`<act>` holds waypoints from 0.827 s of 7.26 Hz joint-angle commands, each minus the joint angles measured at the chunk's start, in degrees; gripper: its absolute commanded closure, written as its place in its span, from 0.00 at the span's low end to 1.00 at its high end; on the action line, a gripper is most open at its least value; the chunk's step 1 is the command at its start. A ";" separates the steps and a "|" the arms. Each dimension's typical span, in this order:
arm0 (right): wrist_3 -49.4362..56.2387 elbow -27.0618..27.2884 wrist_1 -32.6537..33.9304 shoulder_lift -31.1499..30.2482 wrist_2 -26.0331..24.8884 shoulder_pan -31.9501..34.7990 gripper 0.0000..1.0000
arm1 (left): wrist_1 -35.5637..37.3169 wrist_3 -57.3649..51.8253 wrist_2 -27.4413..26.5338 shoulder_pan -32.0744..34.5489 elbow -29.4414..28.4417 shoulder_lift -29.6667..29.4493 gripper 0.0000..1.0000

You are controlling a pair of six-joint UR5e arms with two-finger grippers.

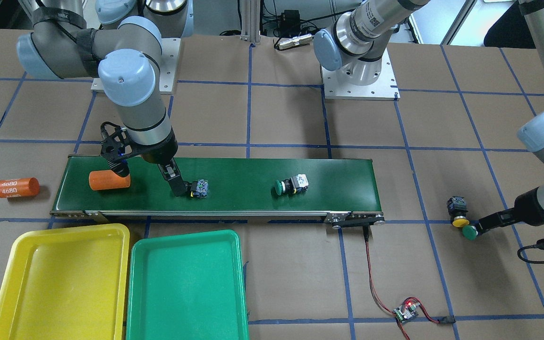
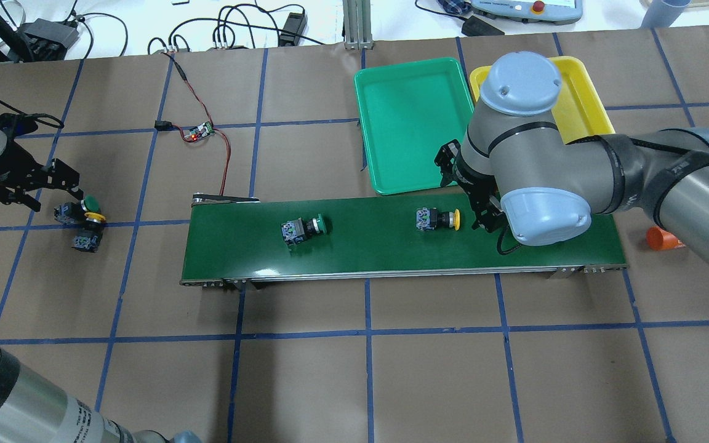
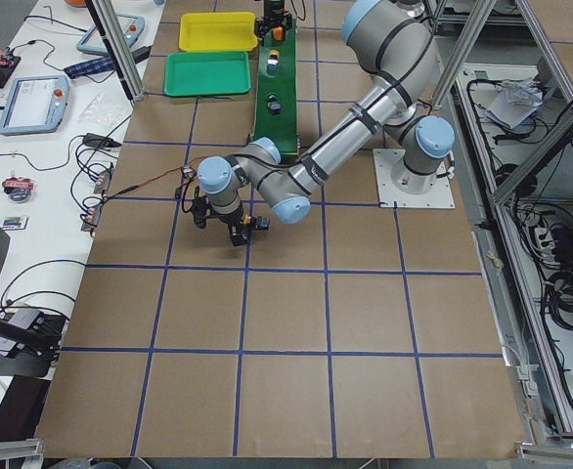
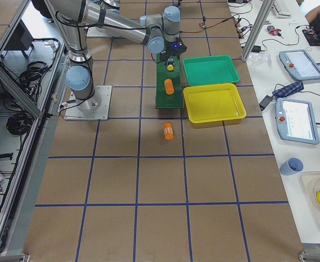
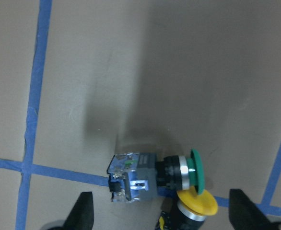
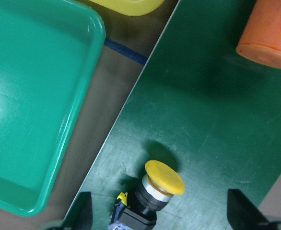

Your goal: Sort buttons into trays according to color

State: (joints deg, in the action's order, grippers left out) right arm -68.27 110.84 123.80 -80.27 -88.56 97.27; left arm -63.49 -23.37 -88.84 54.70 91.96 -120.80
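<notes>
A yellow button [image 1: 197,188] lies on its side on the dark green conveyor belt [image 1: 239,172]. My right gripper [image 1: 180,189] is open just above it, and in the right wrist view its fingers [image 6: 81,211] stand on either side of the yellow button [image 6: 155,189]. A green button [image 1: 291,185] lies further along the belt. My left gripper [image 1: 477,229] is open over a green button [image 5: 152,173] and a yellow button [image 5: 194,206] that touch on the table. The yellow tray [image 1: 64,278] and the green tray [image 1: 187,283] are side by side, both empty.
An orange cylinder [image 1: 109,180] lies on the belt close to my right gripper. Another one, marked 4680 [image 1: 17,187], lies on the table past the belt's end. A small circuit board [image 1: 406,311] with red wires sits by the belt's other end.
</notes>
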 commanded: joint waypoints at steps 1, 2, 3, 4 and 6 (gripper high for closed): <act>-0.28 0.34 0.39 1.95 -0.03 0.11 0.00 | 0.30 0.61 0.25 -0.12 -0.28 -0.92 0.00; -0.11 0.25 0.39 2.31 -0.20 0.11 0.00 | 0.30 1.39 0.25 0.15 -0.29 -0.93 0.00; -0.11 0.34 0.21 2.40 -0.21 0.11 0.00 | 0.30 1.58 0.33 0.15 -0.37 -0.93 0.00; -0.11 0.34 0.30 3.62 -0.21 0.11 0.00 | 0.21 1.58 0.33 0.32 -0.46 -0.84 0.00; -0.11 0.60 0.30 4.69 -0.21 0.11 0.10 | 0.21 1.58 2.25 0.06 -0.37 -0.93 0.00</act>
State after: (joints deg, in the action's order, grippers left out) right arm -68.38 111.25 124.10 -76.23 -88.77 97.38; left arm -63.27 -21.78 -88.05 54.96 91.57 -121.70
